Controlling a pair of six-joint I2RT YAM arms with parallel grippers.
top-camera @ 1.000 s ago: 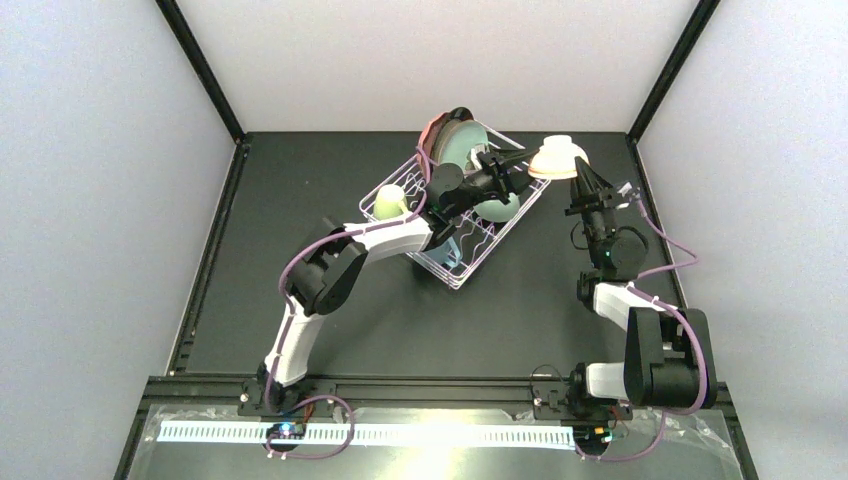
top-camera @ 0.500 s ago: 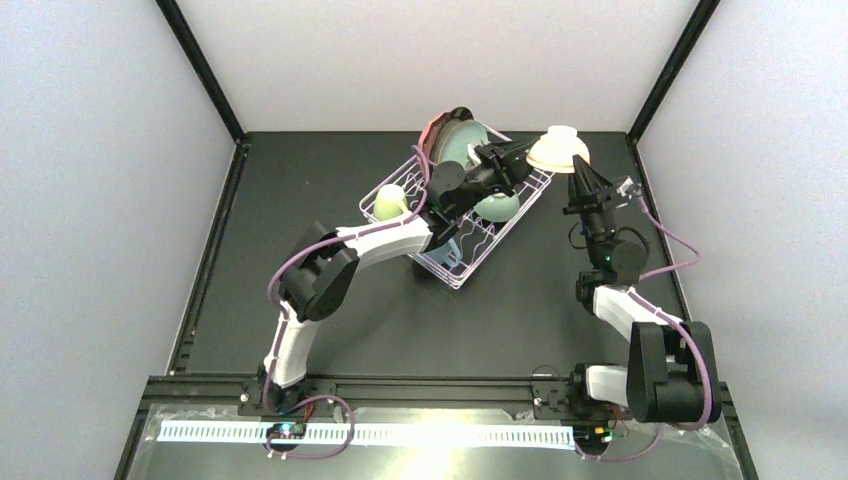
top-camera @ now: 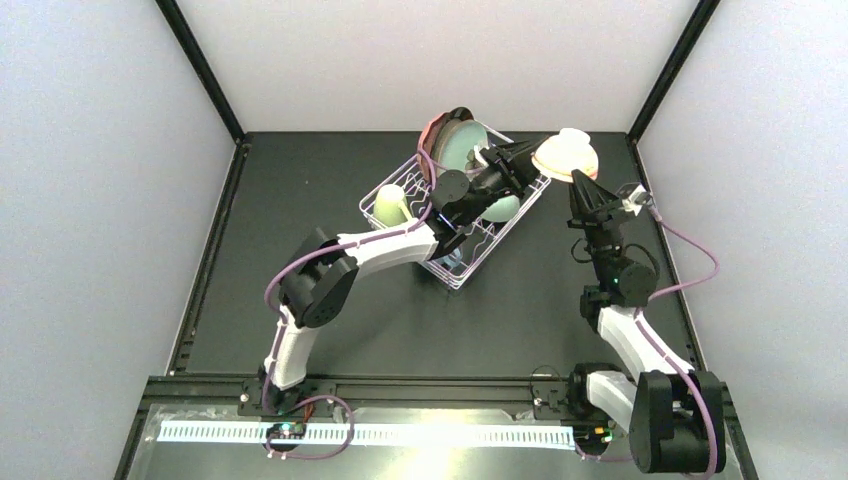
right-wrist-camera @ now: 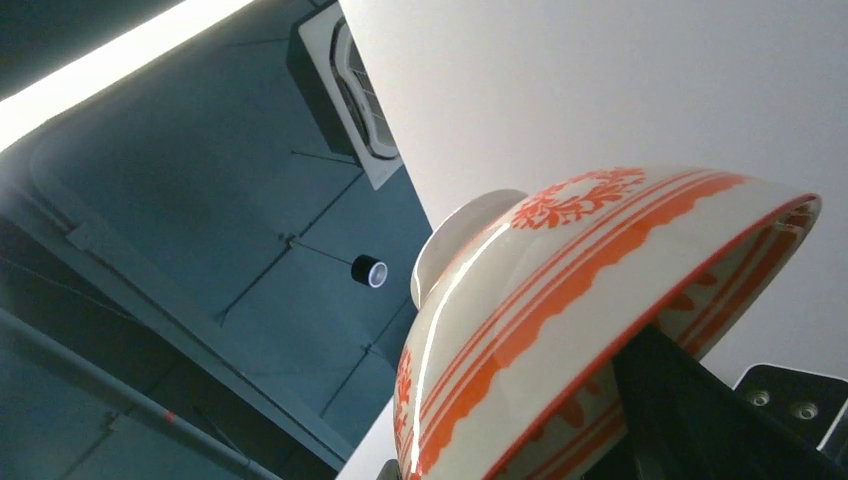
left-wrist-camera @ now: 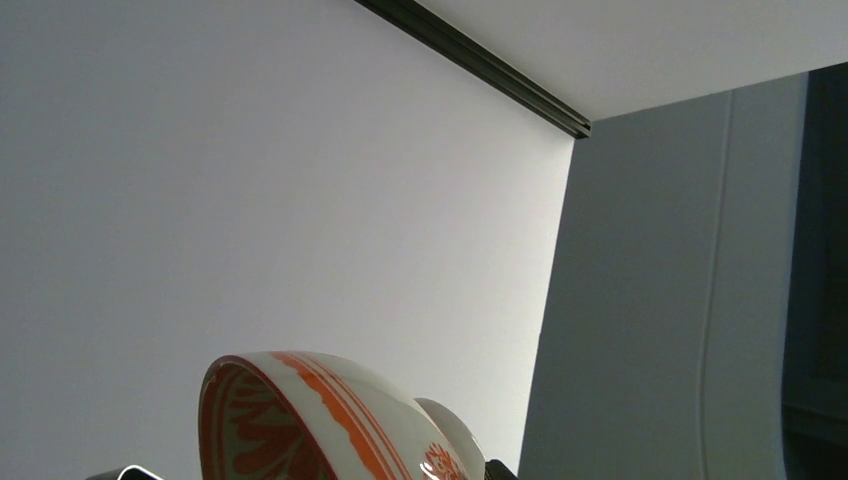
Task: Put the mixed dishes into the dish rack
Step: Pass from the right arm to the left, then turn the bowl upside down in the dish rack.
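The small orange-patterned bowl [top-camera: 567,155] [left-wrist-camera: 330,420] [right-wrist-camera: 600,270] hangs upside down in the air, right of the dish rack [top-camera: 372,203]. My right gripper [top-camera: 582,187] is shut on its rim from below, with one dark finger [right-wrist-camera: 700,420] inside the bowl. My left gripper [top-camera: 522,158] reaches across the rack. Its jaws stand on either side of the bowl's left part, and I cannot tell whether they press on it. In the rack are a cream mug [top-camera: 392,204], a pale-green bowl [top-camera: 500,210] and upright plates [top-camera: 455,140].
The rack sits at an angle at the back middle of the dark table [top-camera: 300,260]. The left forearm [top-camera: 385,243] lies over the rack's near half. Black frame posts [top-camera: 200,70] [top-camera: 668,70] and white walls close in the back corners.
The left jaws have narrowed round the bowl and the left arm has reached further right. The right arm's elbow has swung nearer the front, and the bowl has shifted slightly right and tilted.
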